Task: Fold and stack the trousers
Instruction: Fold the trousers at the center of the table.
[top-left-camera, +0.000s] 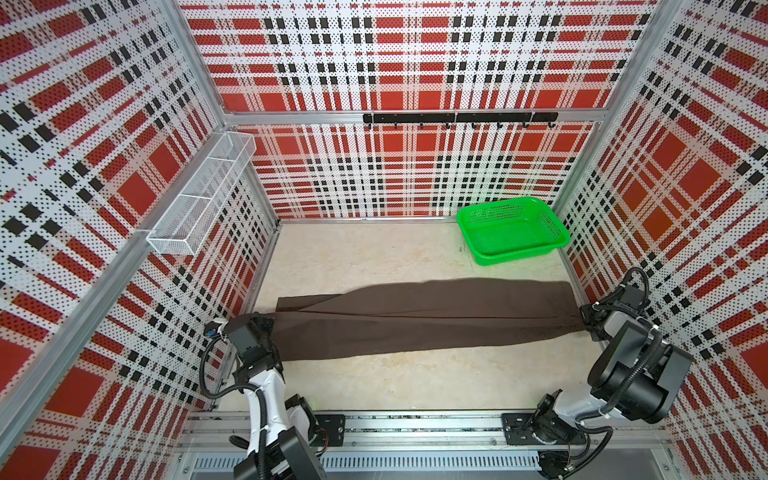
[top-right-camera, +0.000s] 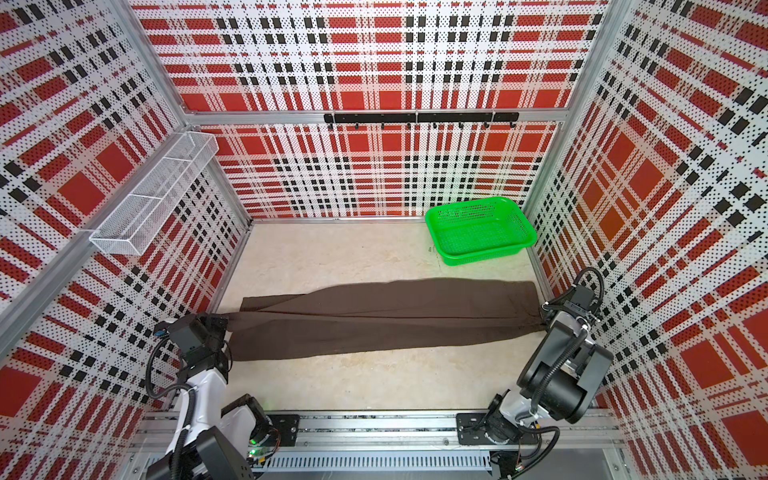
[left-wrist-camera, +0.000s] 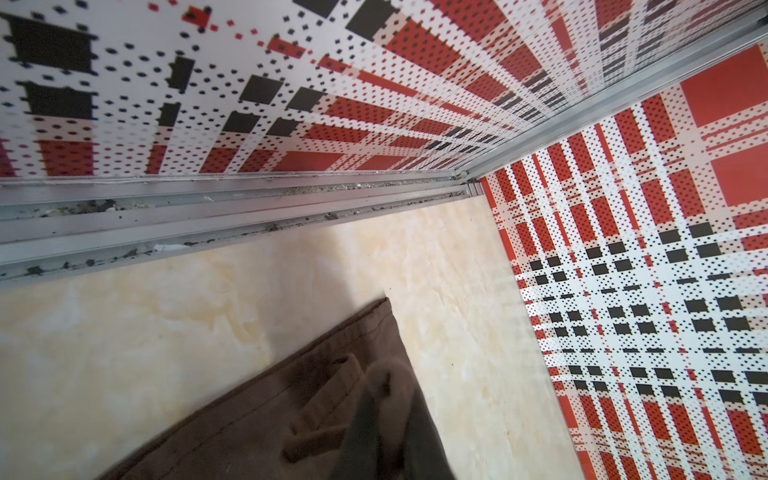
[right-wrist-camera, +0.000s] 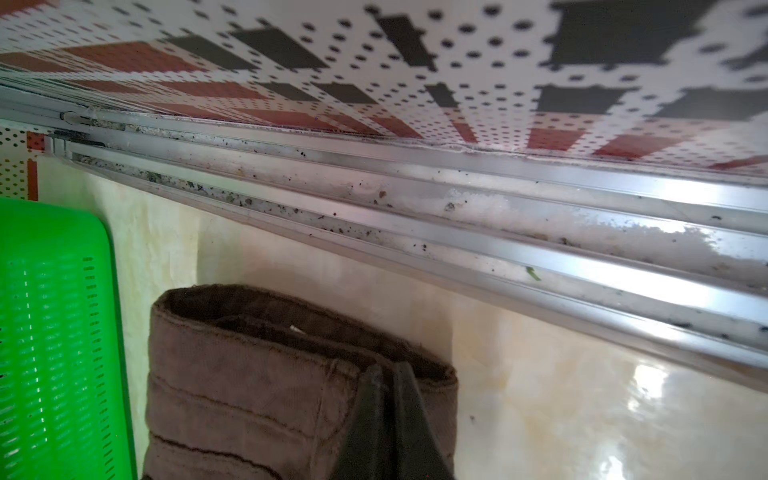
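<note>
Trousers (top-left-camera: 415, 320) — one pair, ends pinched by left gripper (left-wrist-camera: 380, 374), right gripper (right-wrist-camera: 386, 374), one basket (top-left-camera: 515, 254).

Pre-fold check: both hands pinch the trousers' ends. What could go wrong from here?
The left hand seems to hold only the near leg of the trousers; the far leg's hem lies free, so the fold may come out skewed.
The right hand pinches just a corner of the waistband, which might slip.
The green basket sits close; a swing could clip it.
</note>
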